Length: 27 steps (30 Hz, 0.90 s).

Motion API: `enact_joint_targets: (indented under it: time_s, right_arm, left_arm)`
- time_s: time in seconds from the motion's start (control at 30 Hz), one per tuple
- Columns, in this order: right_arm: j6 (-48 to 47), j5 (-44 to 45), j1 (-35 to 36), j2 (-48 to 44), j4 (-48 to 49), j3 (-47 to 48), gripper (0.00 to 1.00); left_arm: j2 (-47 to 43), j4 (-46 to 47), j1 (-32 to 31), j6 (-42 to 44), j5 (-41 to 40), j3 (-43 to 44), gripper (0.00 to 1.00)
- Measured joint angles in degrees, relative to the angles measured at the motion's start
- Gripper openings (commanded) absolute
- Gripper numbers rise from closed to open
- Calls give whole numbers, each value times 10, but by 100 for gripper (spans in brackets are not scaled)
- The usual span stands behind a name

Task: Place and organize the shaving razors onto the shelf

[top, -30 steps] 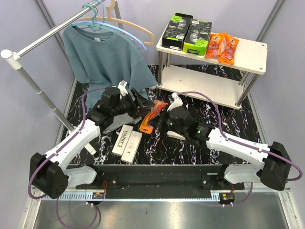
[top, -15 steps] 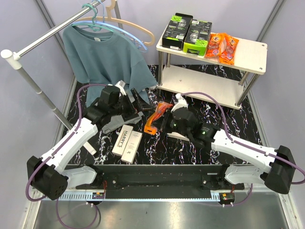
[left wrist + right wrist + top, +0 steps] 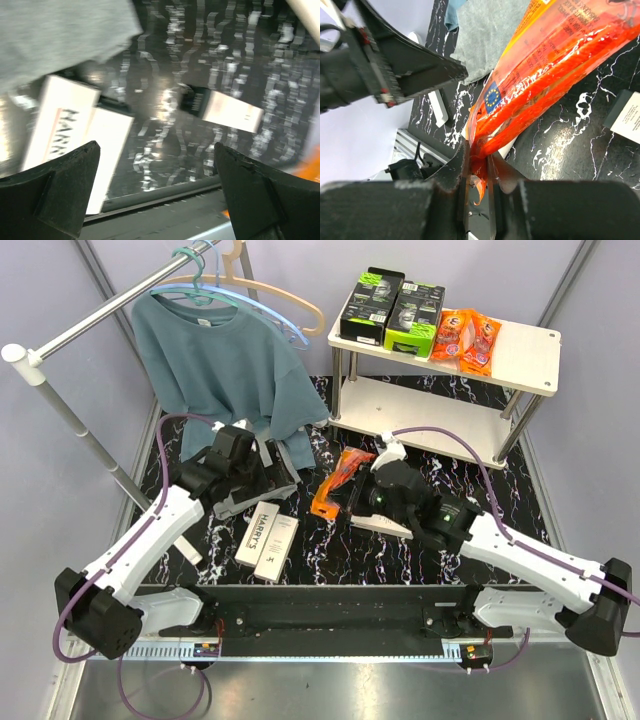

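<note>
Between the right gripper's (image 3: 479,167) fingers, closed narrow on one end: an orange razor pack (image 3: 555,65), probably light, floppy and slick, best pinched at its sealed edge, held short of the shelf (image 3: 525,355); left gripper (image 3: 156,195) wide, empty.

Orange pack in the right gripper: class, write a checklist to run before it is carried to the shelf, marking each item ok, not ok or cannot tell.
1. Right gripper shut on orange pack: ok.
2. Left gripper open, apart from the pack: ok.
3. Bare space on shelf top board: ok.
4. Pack lifted clear: cannot tell.
5. Grip firm enough, at one end only: cannot tell.
</note>
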Motion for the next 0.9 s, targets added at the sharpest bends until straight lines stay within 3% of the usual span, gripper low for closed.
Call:
enact_joint_targets:
  time_s: [0.2, 0.43, 0.73, 0.9]
  right_arm:
    - [-5, 6, 0, -19, -37, 17, 9]
    - [-29, 27, 0, -24, -99, 74, 10]
    - [-94, 26, -21, 33, -169, 263, 12]
    - [-137, -18, -90, 96, -202, 367, 12]
  left_arm:
    - [15, -57, 0, 24, -66, 5, 99]
    - [27, -81, 0, 38, -84, 5, 99]
    - [29, -81, 0, 40, -84, -4, 99]
    - [30, -80, 0, 40, -84, -15, 99]
